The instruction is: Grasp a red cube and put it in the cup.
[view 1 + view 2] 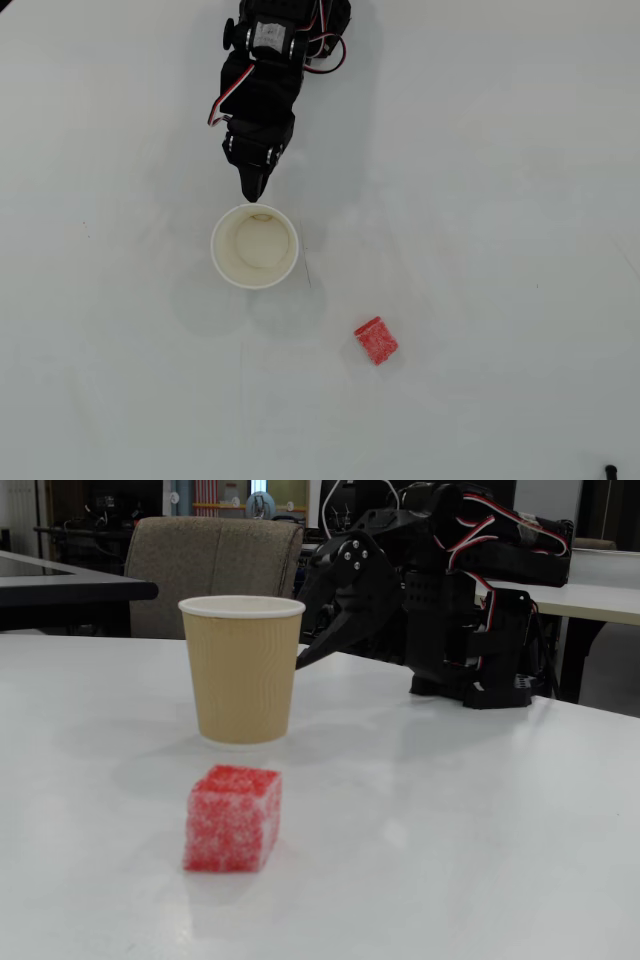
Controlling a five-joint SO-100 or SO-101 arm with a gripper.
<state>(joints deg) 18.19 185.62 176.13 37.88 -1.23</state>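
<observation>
Resting on the white table (500, 150), the red cube (376, 340) lies well apart from the arm, down and to the right of the cup (254, 246) in the overhead view. In the fixed view the red cube (232, 818) sits nearest the camera, in front of the cup (241, 668) and clear of it. Its faces are bright red, flecked with pale specks, rough and spongy in look, with softly rounded edges; it stands flat on one face, turned a little so that a corner faces the camera.

The cup stands upright, tan and ribbed on its outer wall, with a white rolled rim and a cream inside that shows nothing in it from above.

The black gripper (257, 190) points down just beyond the far rim of the cup, its fingers drawn together and holding nothing. In the fixed view the gripper (305, 660) hangs behind the cup, to its right.

A padded chair (215, 570) stands behind the table.
</observation>
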